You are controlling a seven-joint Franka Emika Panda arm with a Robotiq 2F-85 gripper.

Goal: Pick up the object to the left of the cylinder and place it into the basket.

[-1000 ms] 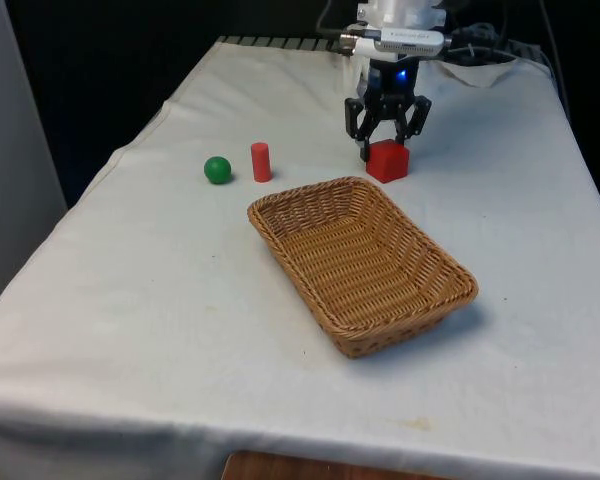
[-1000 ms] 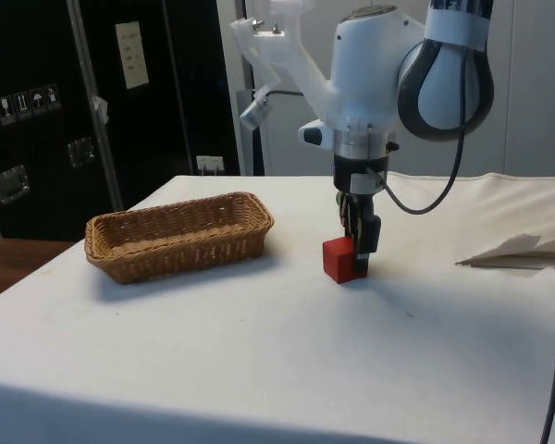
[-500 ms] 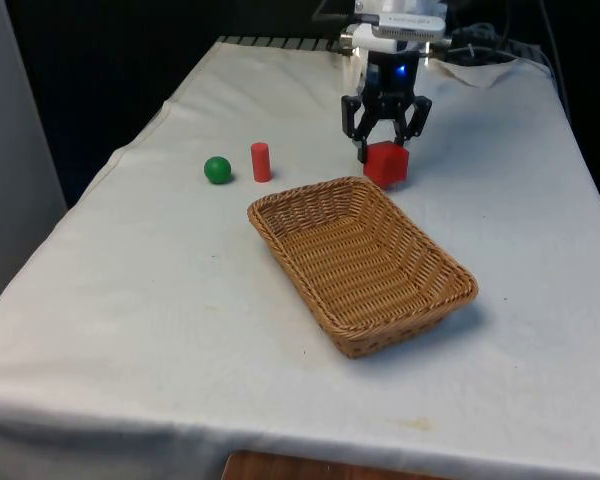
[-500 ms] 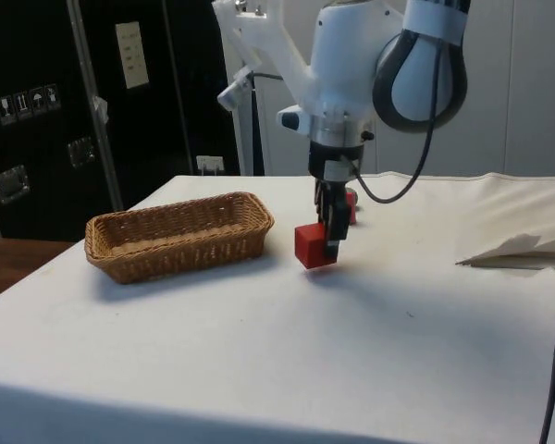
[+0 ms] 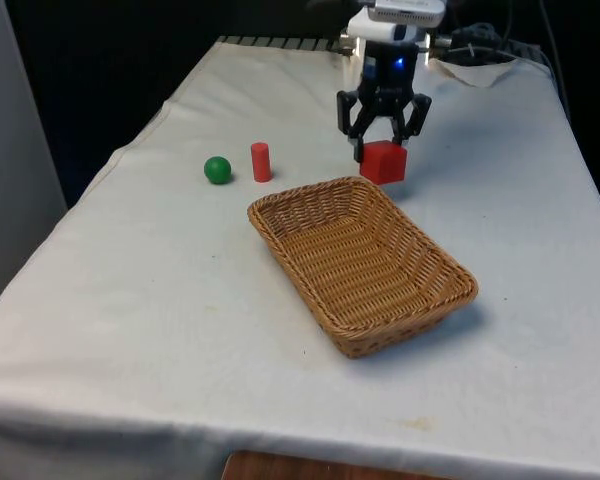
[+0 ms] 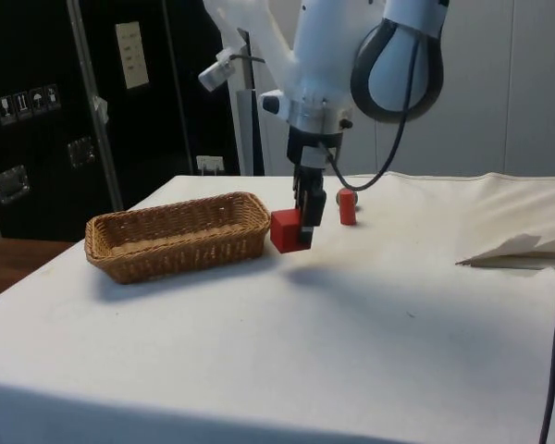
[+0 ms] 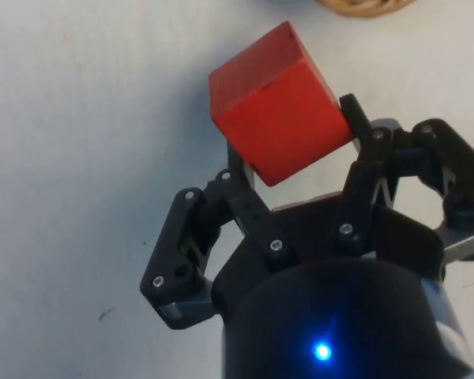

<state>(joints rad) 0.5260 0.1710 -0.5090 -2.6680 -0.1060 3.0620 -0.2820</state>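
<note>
White cloth (image 5: 160, 300) covers the whole table, with black curtains across the upper frame of the front view.

Item held: red cube (image 5: 383, 161), upper centre-right of the front view, clenched between the fingers of the black gripper (image 5: 382, 150) and, by its shadow in the side view, clear of the cloth. Flat faces, crisp edges, matte uniform red; the wrist view (image 7: 280, 103) shows it sitting tilted between the fingertips. Judged rigid, light and not fragile; opposite flat faces offer the surest hold, and a skewed grip could let it twist.

Note: the task names the thing left of the red cylinder (image 5: 261, 162). By the front view's left that is the green ball (image 5: 217, 169), just beside it on the cloth, not the cube.

Destination: wicker basket (image 5: 280, 205), mid-frame, its far corner just below the cube; in the side view (image 6: 178, 237) the cube (image 6: 286, 230) hangs just beside its end wall.
</note>
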